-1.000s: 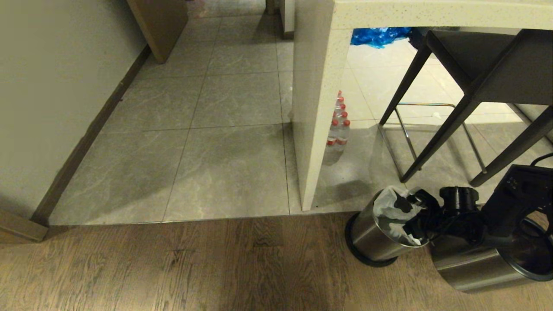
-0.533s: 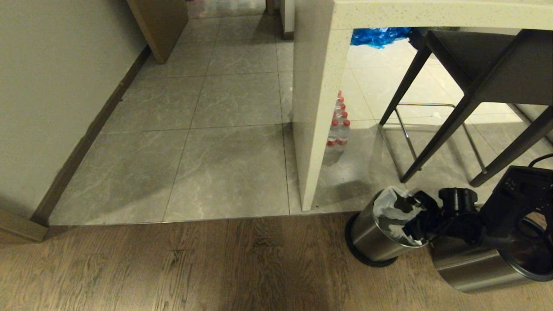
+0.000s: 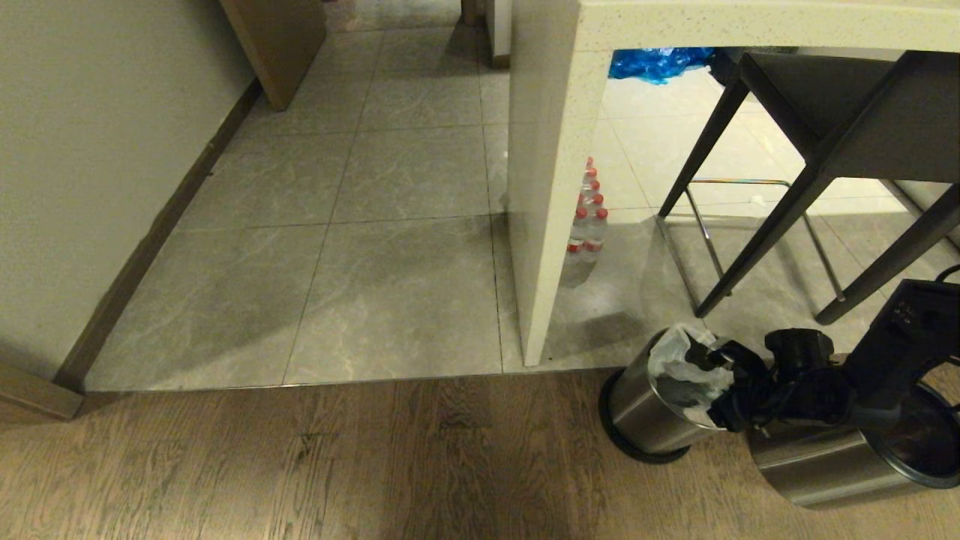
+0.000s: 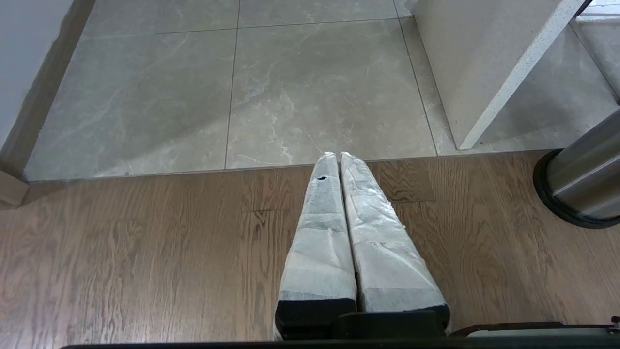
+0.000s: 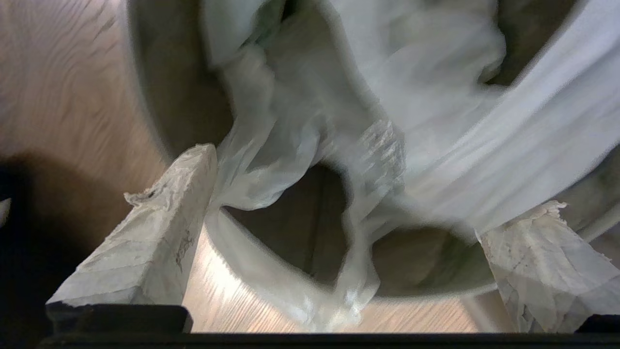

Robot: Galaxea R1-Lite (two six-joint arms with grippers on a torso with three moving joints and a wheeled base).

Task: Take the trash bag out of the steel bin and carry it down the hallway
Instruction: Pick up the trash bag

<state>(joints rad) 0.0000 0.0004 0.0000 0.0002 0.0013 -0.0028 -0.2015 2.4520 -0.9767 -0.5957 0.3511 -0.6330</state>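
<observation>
The steel bin (image 3: 645, 412) stands on the wood floor by the counter's foot, and its side shows in the left wrist view (image 4: 583, 186). The trash bag (image 3: 679, 366), thin white plastic, lines the bin and spills over its rim. My right gripper (image 3: 721, 384) hangs at the bin's mouth. In the right wrist view it (image 5: 375, 180) is open wide, its taped fingers (image 5: 160, 232) on either side of the bag's crumpled top (image 5: 368, 140) and a handle loop, above the bin's rim (image 5: 227, 291). My left gripper (image 4: 337, 156) is parked over the wood floor, shut and empty. The hallway (image 3: 390, 247) of grey tiles lies ahead to the left.
A second, larger steel bin (image 3: 832, 461) sits right beside the first, under my right arm. A cream counter panel (image 3: 547, 187), water bottles (image 3: 589, 221), a dark stool (image 3: 810, 135) and a blue bag (image 3: 656, 61) stand behind. A wall with baseboard (image 3: 90, 187) bounds the left.
My right wrist has shifted sideways and tilted a little at the bin's mouth, with the jaws still wide apart. Bag, bin and left arm have not moved.
</observation>
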